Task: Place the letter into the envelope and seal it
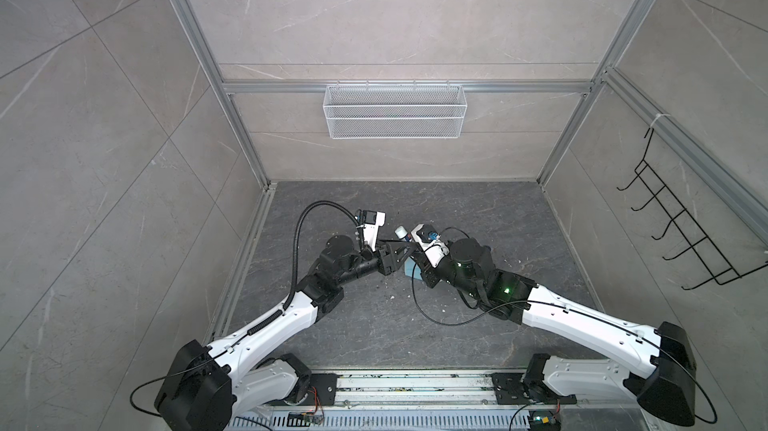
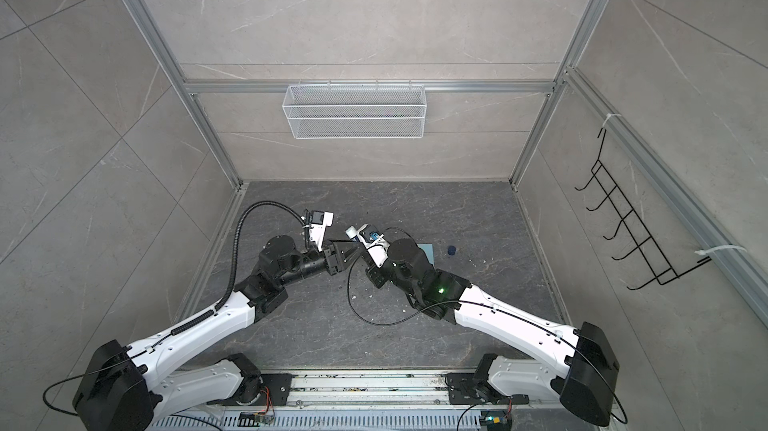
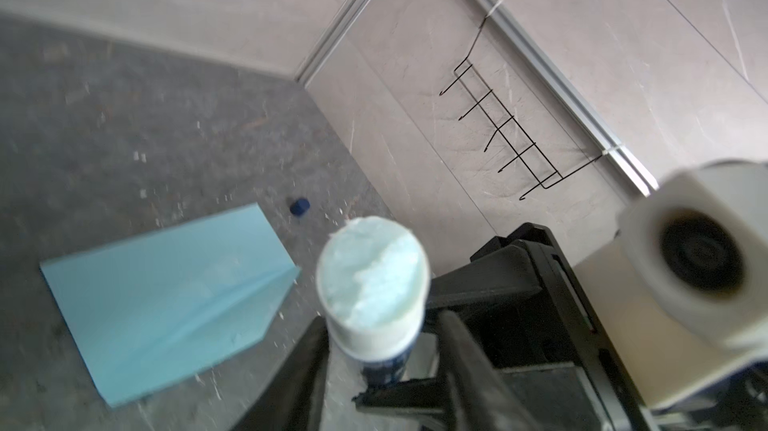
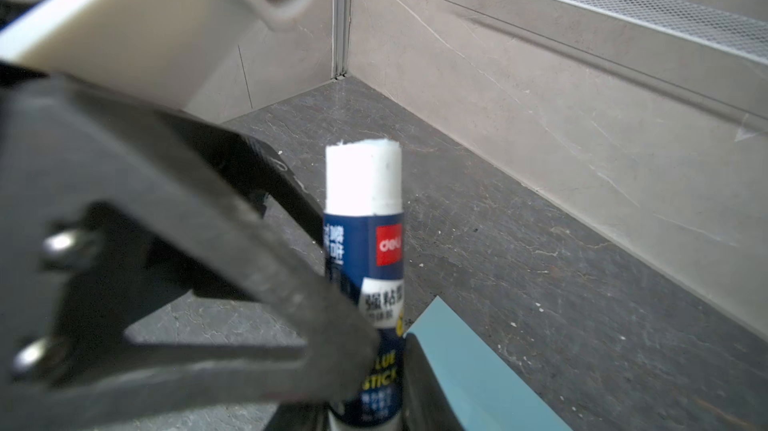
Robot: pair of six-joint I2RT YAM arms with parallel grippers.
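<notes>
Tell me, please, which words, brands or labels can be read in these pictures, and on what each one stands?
"deli": white on a red square, on the glue stick, right wrist view.
"强粘型": dark characters on the white panel of the same label.
"LUE" above "STICK": yellow, low on the label; the first letter is hidden.
The smaller Chinese print on the label is too blurred to read.
No other view shows readable text.

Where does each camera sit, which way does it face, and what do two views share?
Both top views: high above the robot, facing down at the table; left arm and right arm show.
Left wrist: on the left arm, facing past the left end effector to the envelope.
Right wrist: on the right arm, facing past the right end effector to the far corner.
Shared: both wrist views show the glue stick.
</notes>
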